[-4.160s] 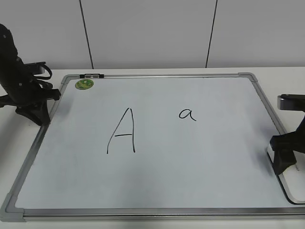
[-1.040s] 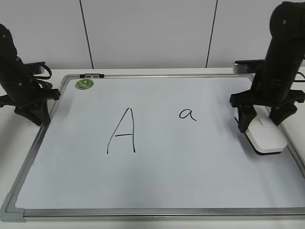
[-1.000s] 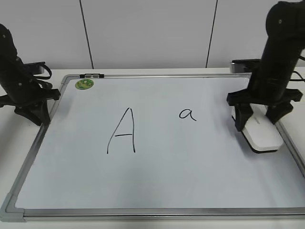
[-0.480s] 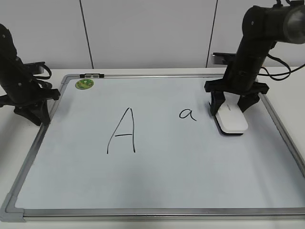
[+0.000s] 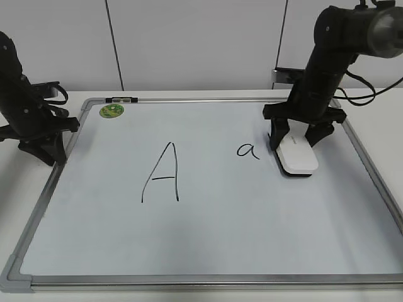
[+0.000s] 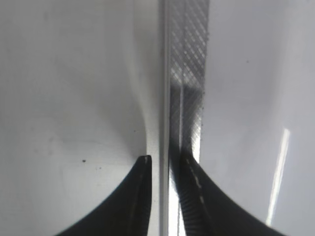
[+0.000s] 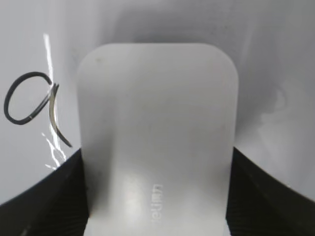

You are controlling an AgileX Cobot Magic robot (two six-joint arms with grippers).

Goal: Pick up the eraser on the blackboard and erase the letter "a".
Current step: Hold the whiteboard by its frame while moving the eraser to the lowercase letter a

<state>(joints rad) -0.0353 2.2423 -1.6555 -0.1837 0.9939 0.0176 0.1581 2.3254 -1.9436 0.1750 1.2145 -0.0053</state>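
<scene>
The right gripper (image 5: pixel 296 139) pinches the eraser (image 5: pixel 296 155) flat on the blackboard (image 5: pixel 208 233), just right of the letter "a" (image 5: pixel 247 151), toward the far edge. Best slide left, pressing evenly, stopping short of the big "A" (image 5: pixel 162 173). The left gripper's (image 6: pixel 165 162) jaws sit nearly together astride the left frame edge.

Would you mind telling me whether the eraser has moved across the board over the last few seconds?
Yes. The eraser, held by the right gripper, has moved left from the blackboard's right edge and now sits just right of the small "a".
</scene>
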